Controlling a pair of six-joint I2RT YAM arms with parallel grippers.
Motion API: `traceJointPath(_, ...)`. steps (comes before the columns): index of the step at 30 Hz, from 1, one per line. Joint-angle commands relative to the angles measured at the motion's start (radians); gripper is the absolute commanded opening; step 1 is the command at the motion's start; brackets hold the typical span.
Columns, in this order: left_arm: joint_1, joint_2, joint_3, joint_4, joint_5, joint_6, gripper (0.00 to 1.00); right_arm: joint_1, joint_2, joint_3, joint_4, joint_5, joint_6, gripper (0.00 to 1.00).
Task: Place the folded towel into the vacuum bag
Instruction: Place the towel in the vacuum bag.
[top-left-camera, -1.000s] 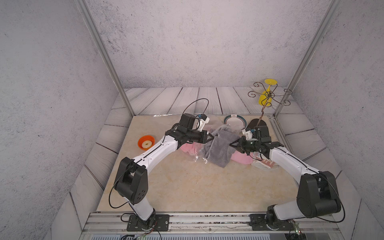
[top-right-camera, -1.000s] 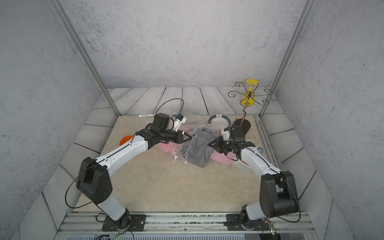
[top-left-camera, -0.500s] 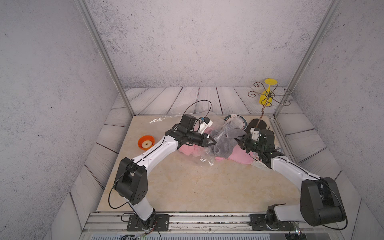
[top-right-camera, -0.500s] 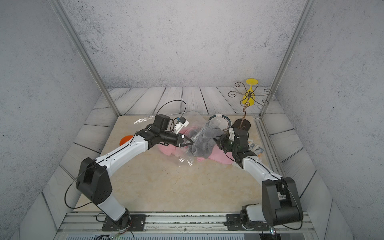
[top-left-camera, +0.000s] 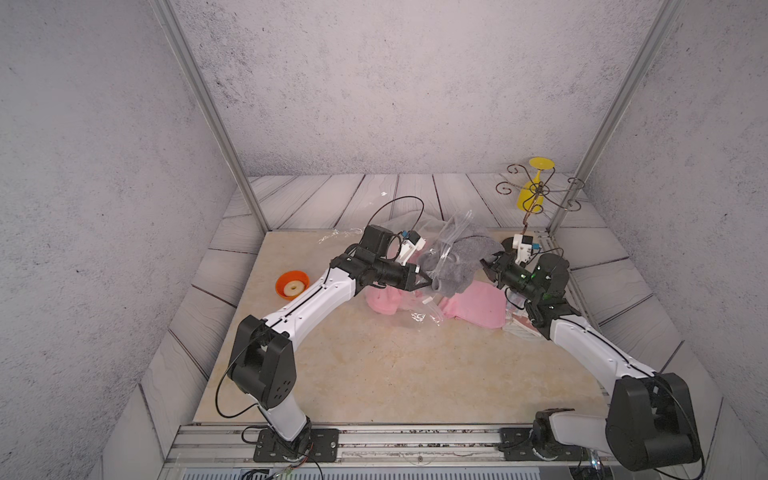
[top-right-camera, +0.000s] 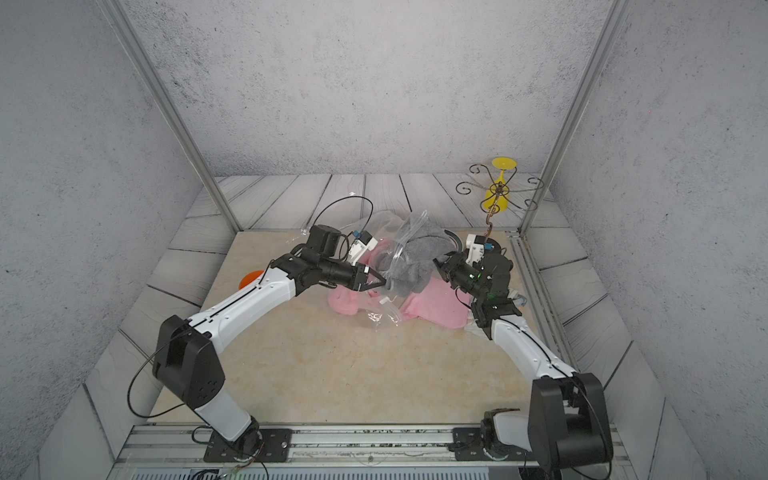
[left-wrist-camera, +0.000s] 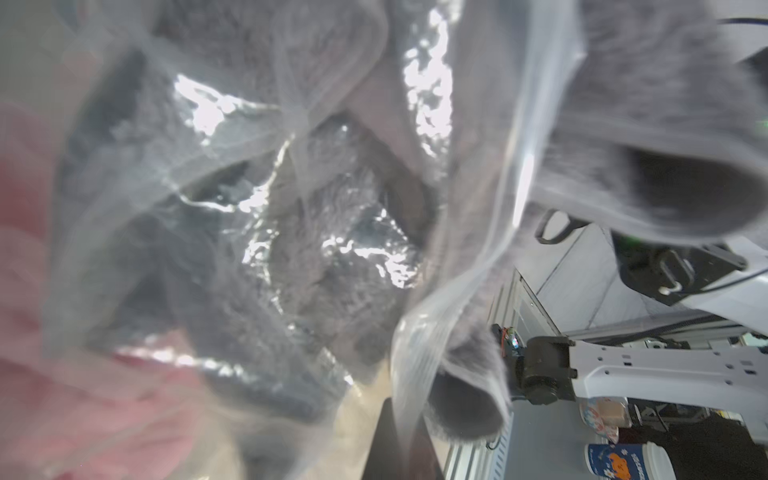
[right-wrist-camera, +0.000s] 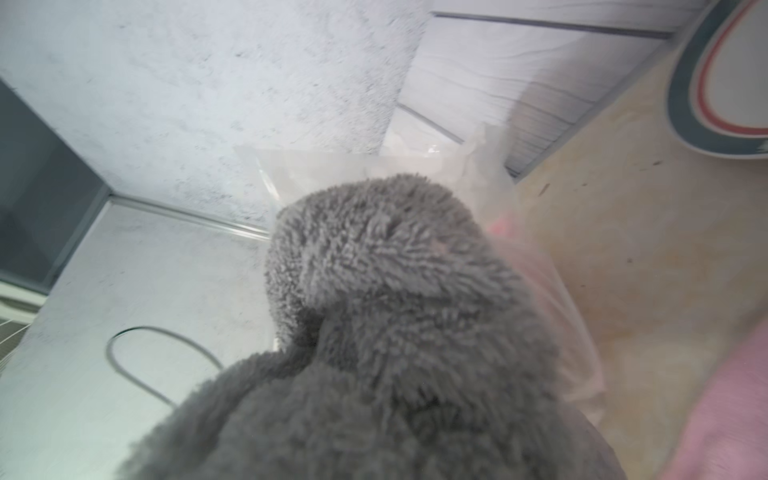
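Swung rearward since a second ago: grey towel (top-left-camera: 465, 259), partly inside vacuum bag (top-left-camera: 451, 226) near rear edge of bench (top-left-camera: 374, 365). Bag mouth pinched by left fingers (top-left-camera: 426, 284), towel clamped by right fingers (top-left-camera: 486, 266). Insertion step; next, deeper push.

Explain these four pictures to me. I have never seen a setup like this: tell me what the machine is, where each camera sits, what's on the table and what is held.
These are two white robot arms, the left arm and the right arm, each ending in a two-finger gripper. The two wide pictures come from a paired camera overhead; the two close-ups come from cameras on the wrists. The left gripper is shut, apparently pinching the edge of the crinkly clear plastic vacuum bag. The right gripper holds the fluffy grey towel lifted, plastic covering part of it. On the beige table lie a pink cloth, an orange bowl and a dark-rimmed plate; a yellow glass hangs on a wire stand.
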Motion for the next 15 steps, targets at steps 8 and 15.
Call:
traceJointPath(8, -0.008, 0.034, -0.002, 0.084, 0.043, -0.062, 0.00, 0.028, 0.056, 0.051, 0.238, -0.132, 0.079, 0.00)
traceJointPath(15, 0.017, -0.032, 0.005, 0.267, 0.142, -0.221, 0.00, 0.147, 0.106, 0.147, -0.292, -0.081, -0.310, 0.00)
